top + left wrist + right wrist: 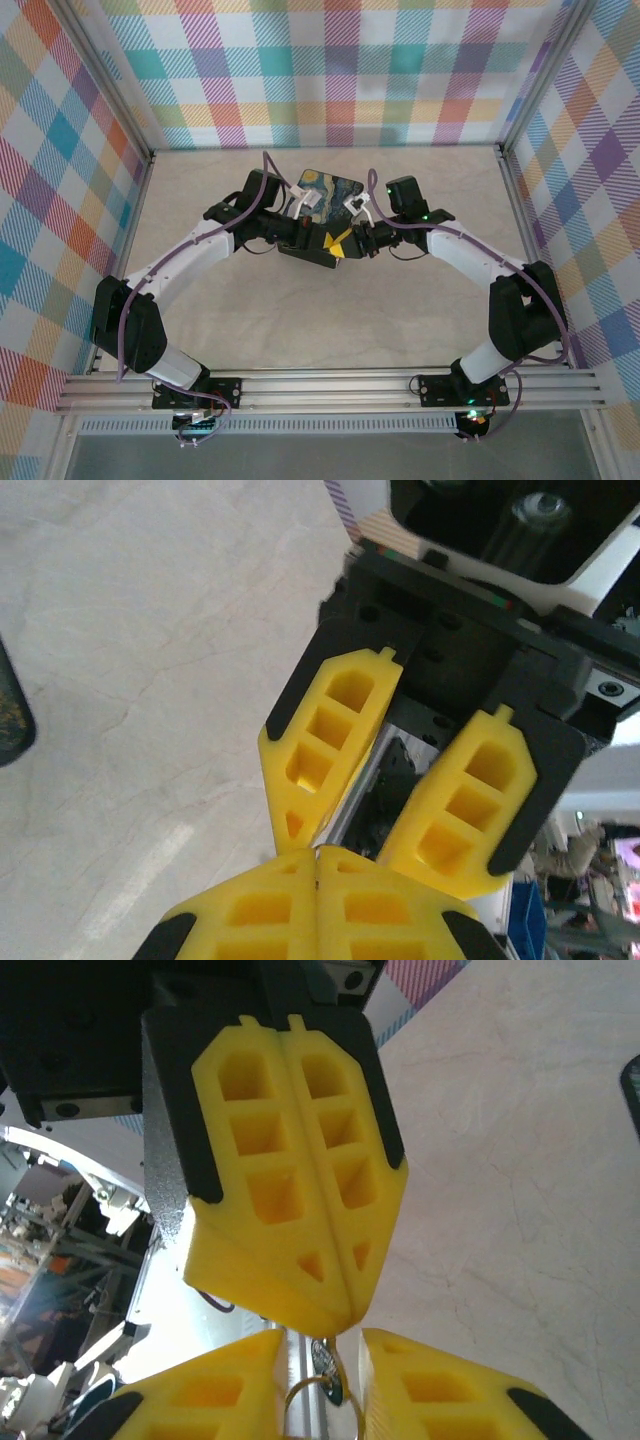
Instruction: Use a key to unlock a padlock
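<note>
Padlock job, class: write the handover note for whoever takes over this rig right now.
Left gripper: shut, tips pinching what looks like the key, with its ring attached.
Right gripper: open, fingers either side of that ring.
Both meet above the printed box.
Done: key gripped.
Left to do: find the padlock, which I cannot place, then insert and turn.

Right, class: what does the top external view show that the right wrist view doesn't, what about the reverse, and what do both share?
Top external, not right wrist: the swirling blue print on the black-sided box. Right wrist, not top external: a small brassy ring hanging by what looks like the thin metal key from the shut left gripper, between the parted yellow fingers of the right gripper. Shared: both grippers meeting over the pale marbled table.
</note>
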Controlling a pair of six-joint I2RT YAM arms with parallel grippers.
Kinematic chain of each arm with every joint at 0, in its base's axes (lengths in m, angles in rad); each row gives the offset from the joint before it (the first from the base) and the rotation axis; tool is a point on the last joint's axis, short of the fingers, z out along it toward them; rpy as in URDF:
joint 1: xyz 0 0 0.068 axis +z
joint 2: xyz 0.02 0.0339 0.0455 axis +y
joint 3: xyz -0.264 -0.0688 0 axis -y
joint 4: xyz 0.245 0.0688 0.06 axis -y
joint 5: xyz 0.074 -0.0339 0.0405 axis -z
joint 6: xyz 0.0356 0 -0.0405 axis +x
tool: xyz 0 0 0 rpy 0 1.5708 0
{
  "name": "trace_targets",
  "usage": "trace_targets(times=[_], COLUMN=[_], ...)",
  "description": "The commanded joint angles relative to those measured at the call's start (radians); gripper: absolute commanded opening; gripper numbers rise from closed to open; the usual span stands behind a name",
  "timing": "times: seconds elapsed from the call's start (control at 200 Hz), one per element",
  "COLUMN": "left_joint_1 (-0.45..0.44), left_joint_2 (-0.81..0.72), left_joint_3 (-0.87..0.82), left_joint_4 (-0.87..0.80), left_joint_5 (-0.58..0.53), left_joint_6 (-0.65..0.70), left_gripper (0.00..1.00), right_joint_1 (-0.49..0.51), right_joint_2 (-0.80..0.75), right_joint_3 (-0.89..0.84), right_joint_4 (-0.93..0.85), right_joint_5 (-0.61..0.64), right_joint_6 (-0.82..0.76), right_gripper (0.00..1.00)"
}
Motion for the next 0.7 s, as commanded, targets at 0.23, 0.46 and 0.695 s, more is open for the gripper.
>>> trace_targets(times=[0.23, 0.46, 0.695], left_joint_1=[0.012, 0.021, 0.025], left_joint_2=[0.028, 0.056, 0.08], left_joint_3=[-0.038, -0.077, -0.083], left_joint_4=[0.199, 0.355, 0.421], left_joint_5=[-0.189, -0.27, -0.246], left_joint_6=[-0.211, -0.356, -0.403], left_gripper=[0.0, 0.0, 0.0], right_joint_1=[-0.056, -0.05, -0.039], right_joint_2=[-0.066, -0.044, -0.038], right_joint_3=[-0.066, -0.139, -0.176], right_joint_4=[0.21, 0.504, 0.58], right_joint_5=[0.178, 0.298, 0.335], right_joint_6=[0.347, 0.768, 0.853], right_gripper=[0.37, 0.35, 0.35])
